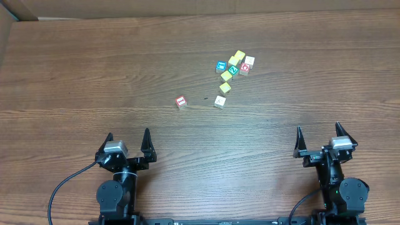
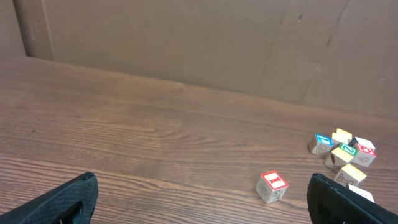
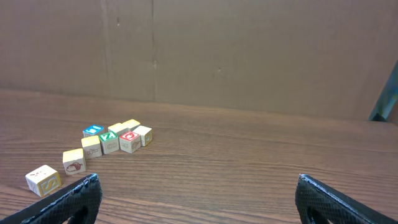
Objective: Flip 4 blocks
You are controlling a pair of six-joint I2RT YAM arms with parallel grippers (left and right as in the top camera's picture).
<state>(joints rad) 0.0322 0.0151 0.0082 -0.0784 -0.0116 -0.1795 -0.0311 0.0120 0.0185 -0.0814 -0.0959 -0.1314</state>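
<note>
**Arms.** Both arms sit at the near edge of the table (image 1: pixel 75 75), well apart from every block. The left gripper (image 1: pixel 128 134) has its jaws spread fully wide and holds nothing. The right gripper (image 1: pixel 319 129) is likewise wide apart and empty.

**Location of the blocks.**
- 1 red-framed block (image 1: pixel 180 101) lies alone on the wood, out ahead of the left gripper and apart from the rest.
- A 2nd red-framed block (image 1: pixel 245 68) sits on the right side of the cluster.
- A white-topped block (image 1: pixel 249 61) sits just beside it, on the far side.
- A pale-topped block (image 1: pixel 219 101) lies at the near end of the group, apart from the cluster. The right wrist view shows a yellow mark on its side, so I cannot confirm it is 1 of the 4.

**Other items.** The yellow blocks (image 1: pixel 226 75), a blue-framed block (image 1: pixel 220 65) and a green-framed block (image 1: pixel 233 70) are packed into the same cluster.

**Progress.** No block is being touched, tilted or carried. The faces now showing do not reveal whether any block has been turned over. My judgement is that 0 of 4 flips can be confirmed and all 4 should be treated as outstanding.

**Outlook.** The lone red-framed block looks the easiest to start on. The 2 in the cluster are crowded by neighbours and risk disturbing them.
</note>
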